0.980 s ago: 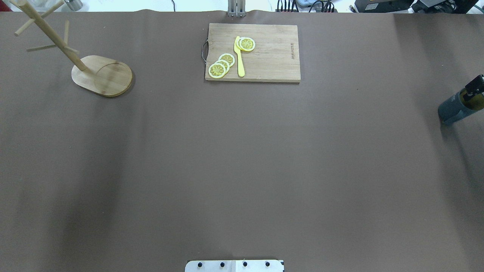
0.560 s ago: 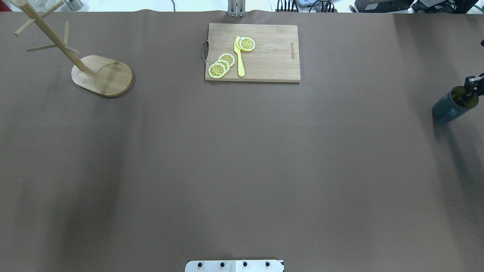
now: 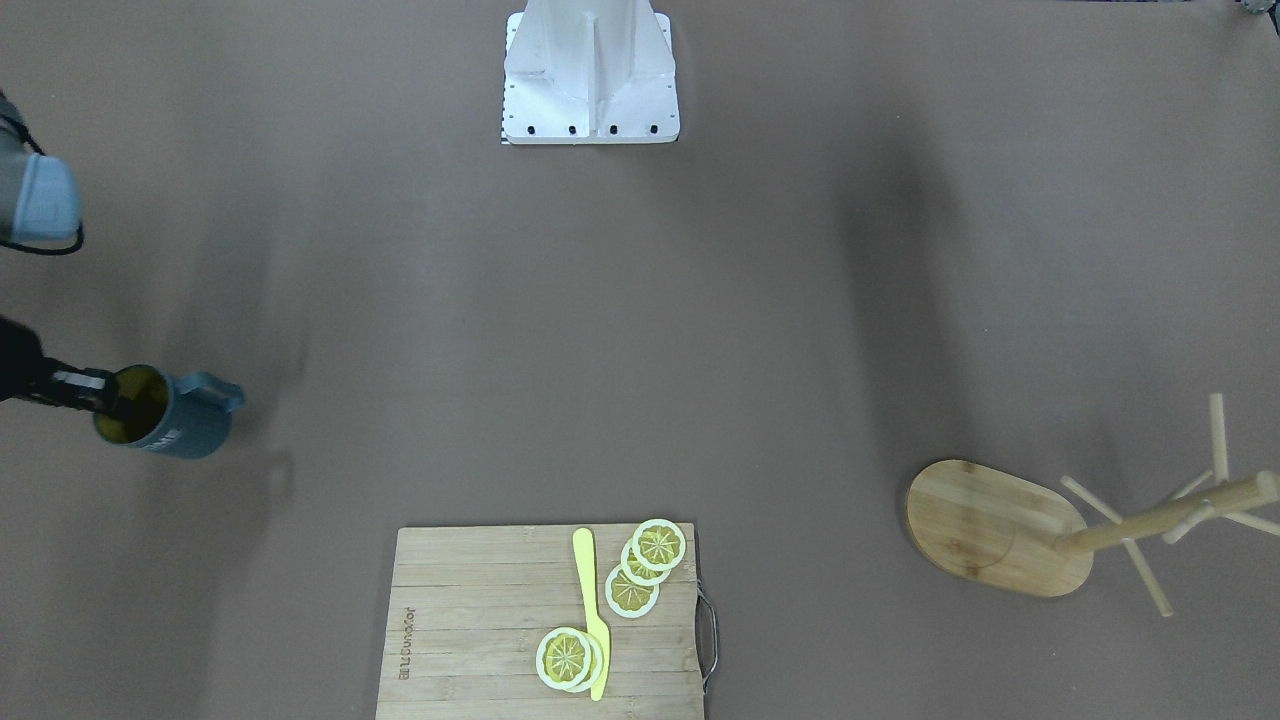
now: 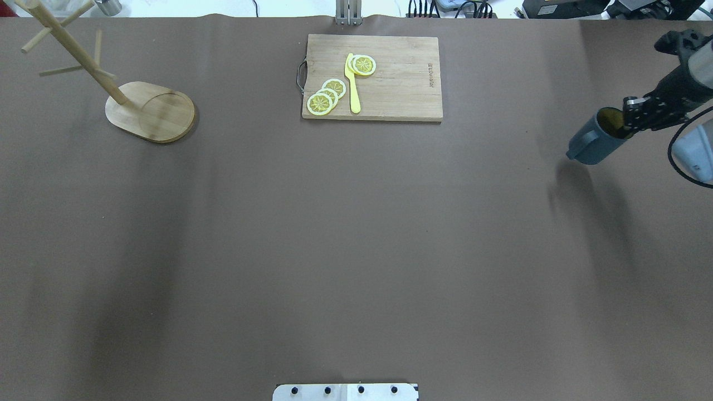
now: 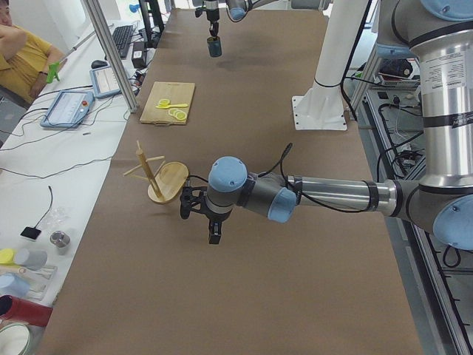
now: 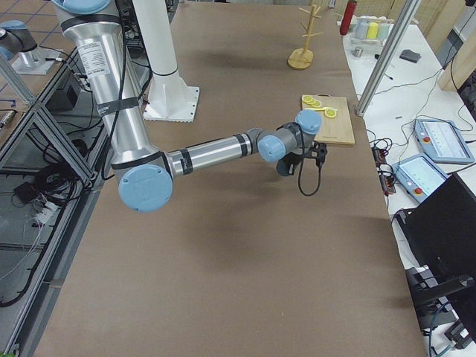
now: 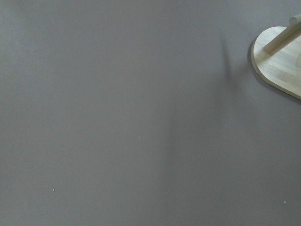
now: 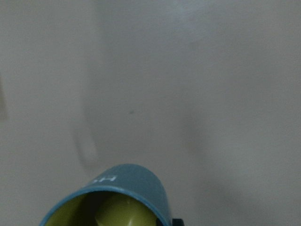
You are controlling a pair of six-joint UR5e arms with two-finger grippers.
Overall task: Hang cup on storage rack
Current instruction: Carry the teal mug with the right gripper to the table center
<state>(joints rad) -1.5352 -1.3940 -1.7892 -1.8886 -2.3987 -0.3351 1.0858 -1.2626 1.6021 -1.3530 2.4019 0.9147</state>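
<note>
Cup [image 4: 595,143]: teal-blue, yellowish inside

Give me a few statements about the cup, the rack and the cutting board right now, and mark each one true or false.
1. The right end effector grips the cup at its rim. True.
2. The cup hangs on a peg of the storage rack. False: its pegs are bare, and the cup is held near the table's opposite end.
3. A yellow knife lies on the cutting board between lemon slices. True.
4. The cup's handle faces the right end effector. False: the handle is on the side away from it.
</note>
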